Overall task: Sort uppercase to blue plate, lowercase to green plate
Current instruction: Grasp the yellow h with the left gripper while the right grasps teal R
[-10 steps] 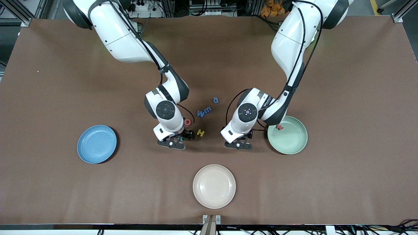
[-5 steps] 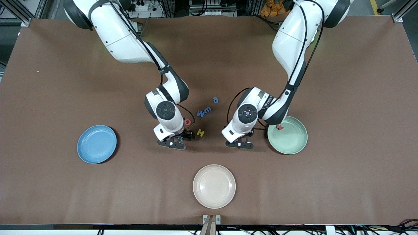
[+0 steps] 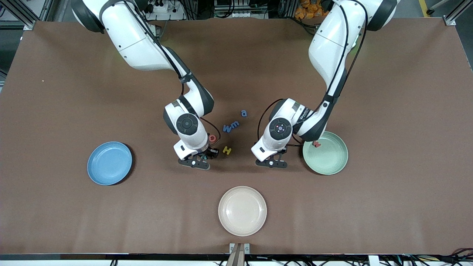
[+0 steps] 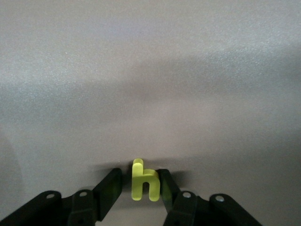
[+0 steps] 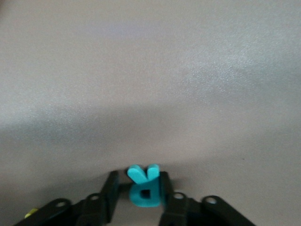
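My left gripper (image 3: 271, 162) is down at the table beside the green plate (image 3: 327, 155), closing on the yellow lowercase h (image 4: 143, 183). That plate holds the red w (image 3: 316, 143). My right gripper (image 3: 194, 162) is low near the middle of the table, closing on the teal R (image 5: 145, 188). Both letters between the fingers are hidden under the hands in the front view. The red Q (image 3: 212, 138), yellow H (image 3: 227, 150), dark blue W (image 3: 228, 128), blue m (image 3: 235, 124) and blue a (image 3: 244, 113) lie between the arms. The blue plate (image 3: 109, 163) is empty.
A cream plate (image 3: 242, 210) sits nearer the front camera than both grippers, between the two coloured plates. The brown table (image 3: 388, 207) stretches wide around all three plates.
Both grippers are closing on their letters, the left on the yellow h and the right on the teal R. The arms have barely shifted.
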Robot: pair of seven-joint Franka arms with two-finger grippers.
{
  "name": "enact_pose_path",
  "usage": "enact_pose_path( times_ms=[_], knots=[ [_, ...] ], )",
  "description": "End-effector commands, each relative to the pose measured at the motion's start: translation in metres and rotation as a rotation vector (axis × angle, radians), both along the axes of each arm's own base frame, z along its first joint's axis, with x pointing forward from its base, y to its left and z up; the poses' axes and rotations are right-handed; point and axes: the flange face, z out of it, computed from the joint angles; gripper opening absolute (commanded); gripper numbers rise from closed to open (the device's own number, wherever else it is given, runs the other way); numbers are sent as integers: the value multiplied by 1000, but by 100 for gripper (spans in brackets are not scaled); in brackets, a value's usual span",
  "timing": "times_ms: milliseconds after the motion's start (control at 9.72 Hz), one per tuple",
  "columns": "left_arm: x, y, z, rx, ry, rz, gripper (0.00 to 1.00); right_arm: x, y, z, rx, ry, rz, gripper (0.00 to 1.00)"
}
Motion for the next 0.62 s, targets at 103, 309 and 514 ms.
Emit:
enact_pose_path(
  times_ms=[103, 309, 514],
  knots=[
    [-3, 3, -4, 27, 10, -7, 19, 4, -6, 6, 18, -3, -19, 0],
    [-2, 5, -4, 28, 9, -7, 10, 17, -21, 30, 30, -25, -46, 0],
    [4, 12, 2, 29, 8, -3, 9, 40, -57, 55, 40, -55, -92, 0]
  ],
)
